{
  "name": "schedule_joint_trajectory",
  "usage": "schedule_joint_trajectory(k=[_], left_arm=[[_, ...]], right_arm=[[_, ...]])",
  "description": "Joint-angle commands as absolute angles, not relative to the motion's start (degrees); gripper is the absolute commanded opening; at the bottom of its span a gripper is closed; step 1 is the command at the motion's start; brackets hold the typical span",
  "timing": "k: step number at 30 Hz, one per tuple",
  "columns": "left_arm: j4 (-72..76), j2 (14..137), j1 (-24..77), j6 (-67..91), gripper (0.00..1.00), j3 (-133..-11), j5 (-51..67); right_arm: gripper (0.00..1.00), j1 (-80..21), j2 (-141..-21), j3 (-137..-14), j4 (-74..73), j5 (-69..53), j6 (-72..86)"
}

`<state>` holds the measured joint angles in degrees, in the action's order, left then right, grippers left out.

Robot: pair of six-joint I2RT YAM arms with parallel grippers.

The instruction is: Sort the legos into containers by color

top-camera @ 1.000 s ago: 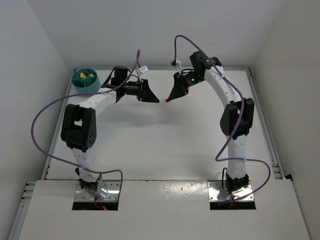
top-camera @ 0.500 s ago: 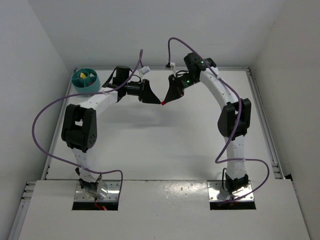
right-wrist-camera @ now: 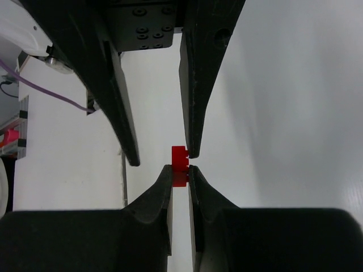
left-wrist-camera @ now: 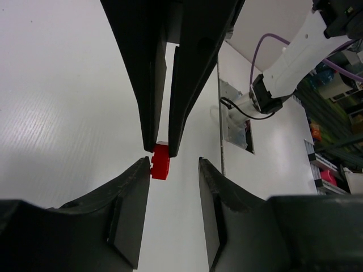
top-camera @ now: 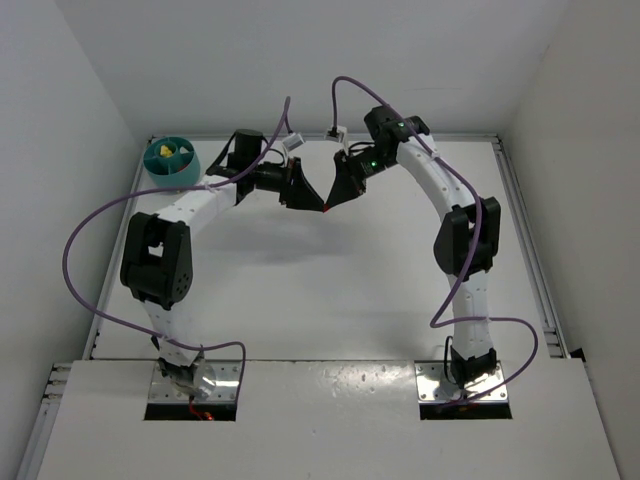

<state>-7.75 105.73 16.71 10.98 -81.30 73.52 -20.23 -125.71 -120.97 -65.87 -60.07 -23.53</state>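
Observation:
A small red lego [right-wrist-camera: 180, 164] is pinched at the tips of my right gripper [right-wrist-camera: 180, 170], which is shut on it above the back middle of the table. The same red lego [left-wrist-camera: 160, 161] shows in the left wrist view, sitting at the mouth of my left gripper [left-wrist-camera: 174, 165], beside its left fingertip. The left jaws stand open around it, one tip almost touching the brick. From above, the two grippers meet tip to tip at the red lego [top-camera: 326, 209]. The teal container [top-camera: 172, 160] stands at the back left corner with a yellow lego [top-camera: 165, 152] in one compartment.
White walls close in the table on the left, back and right. Purple cables [top-camera: 90, 230] loop from both arms over the table. The two arm bases sit at the near edge.
The right gripper carried the red lego leftward to the left gripper, which also shifted slightly right. The two grippers, apart a second ago, now meet tip to tip.

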Motion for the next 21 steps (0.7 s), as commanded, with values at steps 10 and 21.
schedule_joint_trajectory(k=[10, 21], left_arm=[[-7.6, 103.5, 17.9, 7.9, 0.35, -82.5, 76.6], [-8.6, 104.1, 17.9, 7.9, 0.35, -82.0, 75.6]], right_arm=[[0.00, -20.7, -126.0, -123.6, -65.4, -61.3, -24.9], [0.00, -20.7, -125.5, -124.1, -66.4, -61.3, -26.5]])
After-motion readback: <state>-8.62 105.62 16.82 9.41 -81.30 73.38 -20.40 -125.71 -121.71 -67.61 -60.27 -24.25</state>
